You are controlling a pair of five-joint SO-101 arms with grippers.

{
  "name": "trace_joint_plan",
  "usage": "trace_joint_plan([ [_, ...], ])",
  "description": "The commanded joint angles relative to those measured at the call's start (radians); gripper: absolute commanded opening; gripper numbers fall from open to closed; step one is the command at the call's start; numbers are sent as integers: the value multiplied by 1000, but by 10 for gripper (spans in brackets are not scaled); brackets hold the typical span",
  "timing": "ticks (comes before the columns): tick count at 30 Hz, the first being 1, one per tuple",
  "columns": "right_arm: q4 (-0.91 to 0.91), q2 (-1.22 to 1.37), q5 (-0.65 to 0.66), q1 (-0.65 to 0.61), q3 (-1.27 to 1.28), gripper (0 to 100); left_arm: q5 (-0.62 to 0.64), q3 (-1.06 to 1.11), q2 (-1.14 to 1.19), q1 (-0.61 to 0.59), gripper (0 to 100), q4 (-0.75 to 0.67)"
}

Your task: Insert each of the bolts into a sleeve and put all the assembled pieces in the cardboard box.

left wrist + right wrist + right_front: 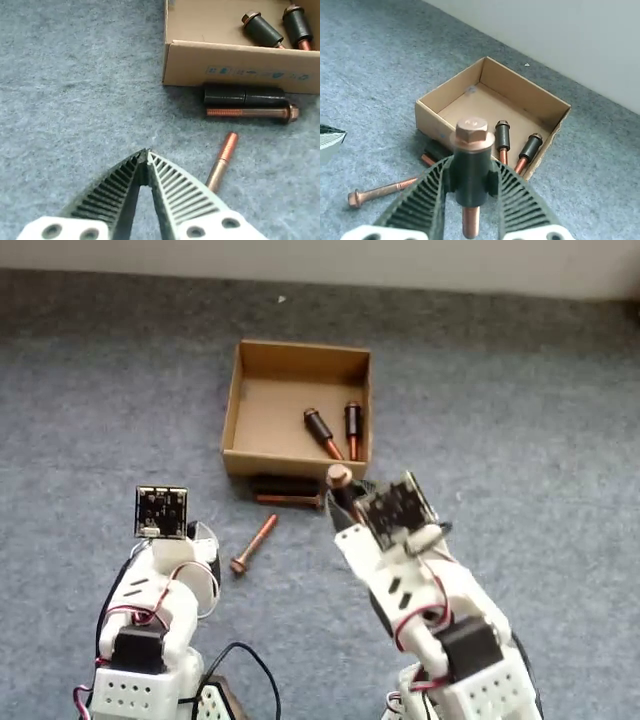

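The right gripper point(471, 166) is pinching a sleeved bolt point(470, 186) upright just beside the cardboard box point(270, 462). The left gripper point(146, 154), pressed together on nothing, is hanging over the carpet, hiding the loose bolt point(222, 157) at its head end in its wrist view.

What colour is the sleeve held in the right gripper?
Black sleeve, on a copper-coloured bolt; the right wrist view shows it best.

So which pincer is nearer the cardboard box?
Right. The right pincer, shut on a sleeved bolt, is just off the near wall of the cardboard box; the left pincer sits farther back, beside a loose bolt.
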Motion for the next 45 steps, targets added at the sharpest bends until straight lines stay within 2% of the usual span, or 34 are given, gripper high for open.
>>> trace_joint_plan([
  [1,-101,288,-3,12,-211,16,-26,8,-10,-13,6,5],
  [7,-205,757,72,12,-483,15,-26,18,-10,-16,6,5],
  [13,-217,1190,181,12,-797,15,-28,18,-10,-16,6,5],
  [22,-217,1618,288,8,-1115,15,-28,18,-10,-16,6,5],
  [36,-213,1929,284,-10,-1273,22,-28,19,-10,-16,6,5],
  [42,-202,1926,284,-10,-1276,118,-28,19,-10,-13,6,5],
  [45,-145,1894,250,-13,-1279,134,-28,19,-10,-15,6,5],
])
